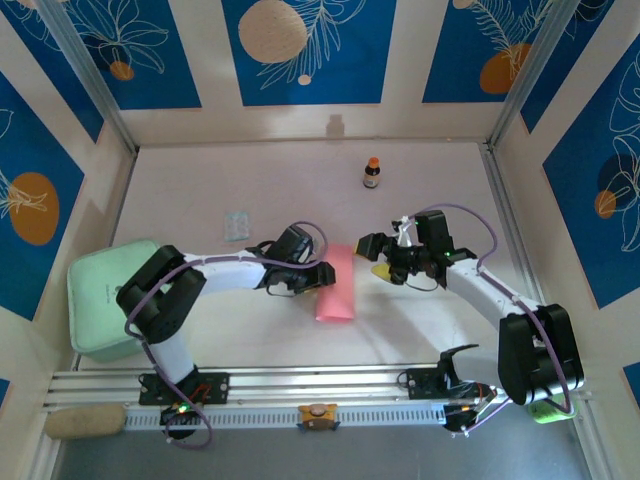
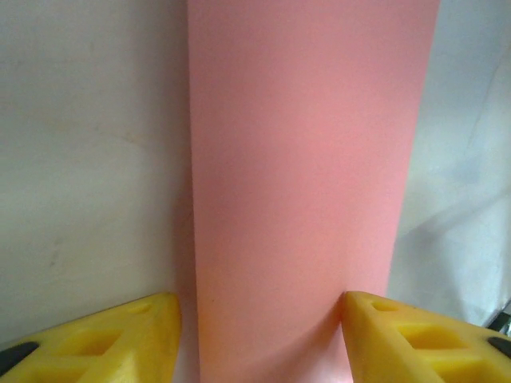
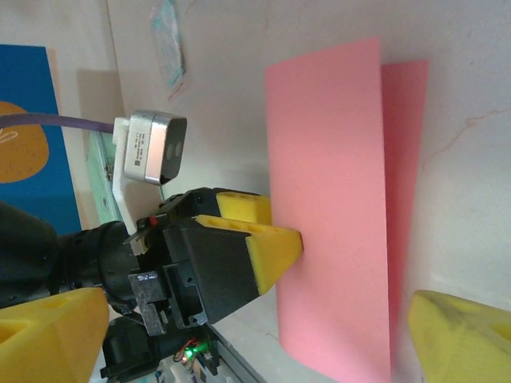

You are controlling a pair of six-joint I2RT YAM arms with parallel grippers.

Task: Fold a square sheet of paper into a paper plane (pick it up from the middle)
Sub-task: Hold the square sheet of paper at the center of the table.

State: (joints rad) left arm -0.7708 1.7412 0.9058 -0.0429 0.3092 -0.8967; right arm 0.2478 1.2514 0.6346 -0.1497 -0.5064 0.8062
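Folded double, square sheet of paper (image 1: 336,283) lies at centre of table (image 1: 250,180). Left gripper (image 1: 318,277) at its left edge, jaws apart, straddling it; contact unclear. Right gripper (image 1: 371,257) gaping, empty; fingertips cropped in wrist view.

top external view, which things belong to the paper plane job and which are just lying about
Job:
folded pink sheet of paper

Lying about:
small brown bottle
pale translucent packet
mint-green container
beige cylinder at the near-left edge
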